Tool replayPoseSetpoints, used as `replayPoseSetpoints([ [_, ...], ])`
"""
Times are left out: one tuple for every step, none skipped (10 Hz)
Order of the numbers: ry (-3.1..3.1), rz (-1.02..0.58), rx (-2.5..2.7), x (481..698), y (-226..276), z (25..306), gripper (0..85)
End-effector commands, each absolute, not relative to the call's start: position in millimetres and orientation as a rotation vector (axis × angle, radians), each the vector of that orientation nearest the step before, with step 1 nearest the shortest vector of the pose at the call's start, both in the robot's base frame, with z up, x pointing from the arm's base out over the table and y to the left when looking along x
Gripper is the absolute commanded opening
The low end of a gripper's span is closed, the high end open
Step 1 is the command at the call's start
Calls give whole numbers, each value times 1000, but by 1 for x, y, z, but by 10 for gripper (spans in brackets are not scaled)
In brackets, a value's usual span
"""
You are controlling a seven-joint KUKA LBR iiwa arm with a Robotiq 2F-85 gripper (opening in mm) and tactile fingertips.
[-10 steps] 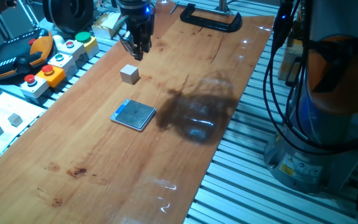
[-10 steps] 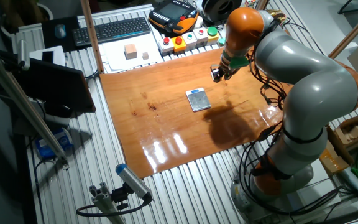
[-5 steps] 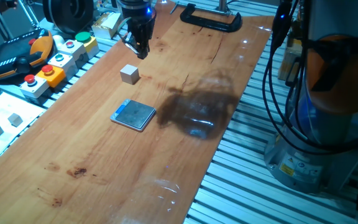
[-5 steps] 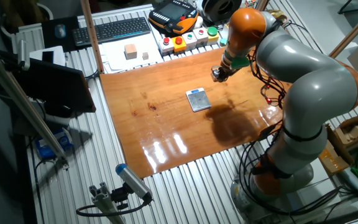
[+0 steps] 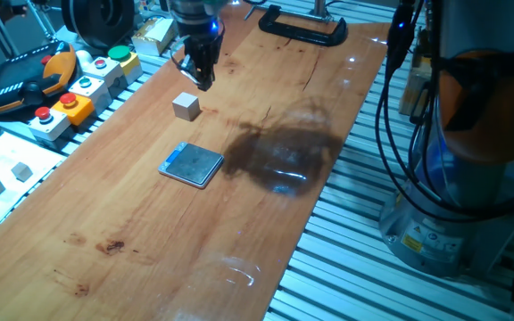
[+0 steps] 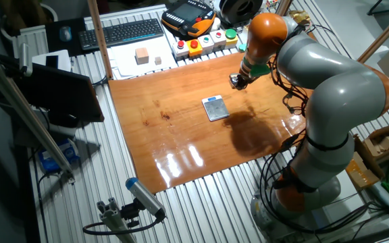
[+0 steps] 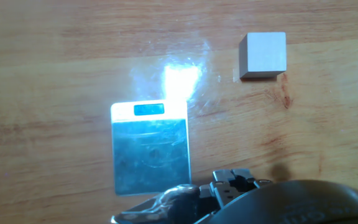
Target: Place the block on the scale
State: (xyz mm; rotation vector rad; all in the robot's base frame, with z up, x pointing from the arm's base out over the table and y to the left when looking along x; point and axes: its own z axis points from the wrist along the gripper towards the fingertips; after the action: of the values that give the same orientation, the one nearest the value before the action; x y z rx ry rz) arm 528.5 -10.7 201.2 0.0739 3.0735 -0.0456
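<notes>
Hand (image 5: 201, 78) above unlabelled block (image 5: 186, 106)

Glossy reddish-brown wooden tabletop (image 5: 150, 232), laid over ribbed aluminium rails (image 5: 364, 276). Lying on it, apart: small pale wooden cube (image 5: 186, 106), flat grey-blue metal-topped square scale (image 5: 192, 165). Black clamp (image 5: 302, 28) at far edge.

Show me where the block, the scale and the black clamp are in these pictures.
block (image 5: 186, 106), one fixed view, middle of the cube.
scale (image 7: 151, 155), hand view, centre of its metal top plate.
black clamp (image 5: 300, 30), one fixed view, on its curved black frame.
</notes>
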Motion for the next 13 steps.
replayPoseSetpoints([
  [3080,-47,95,530,-11,198,7],
  [3085,-32,136,530,-12,196,7],
  [3085,-33,166,530,-11,193,7],
  [3079,-32,187,532,-10,190,7],
  [3076,-37,196,532,-11,188,7],
  [3075,-27,199,533,-11,188,7],
  [3069,-17,206,534,-13,188,7],
  [3066,-2,211,537,-16,187,7],
  [3073,16,207,539,-19,186,7],
  [3074,2,212,539,-21,186,7],
  [3073,-26,225,541,-23,188,7],
  [3090,-38,231,544,-27,189,7],
  [3099,-44,232,545,-31,188,7],
])
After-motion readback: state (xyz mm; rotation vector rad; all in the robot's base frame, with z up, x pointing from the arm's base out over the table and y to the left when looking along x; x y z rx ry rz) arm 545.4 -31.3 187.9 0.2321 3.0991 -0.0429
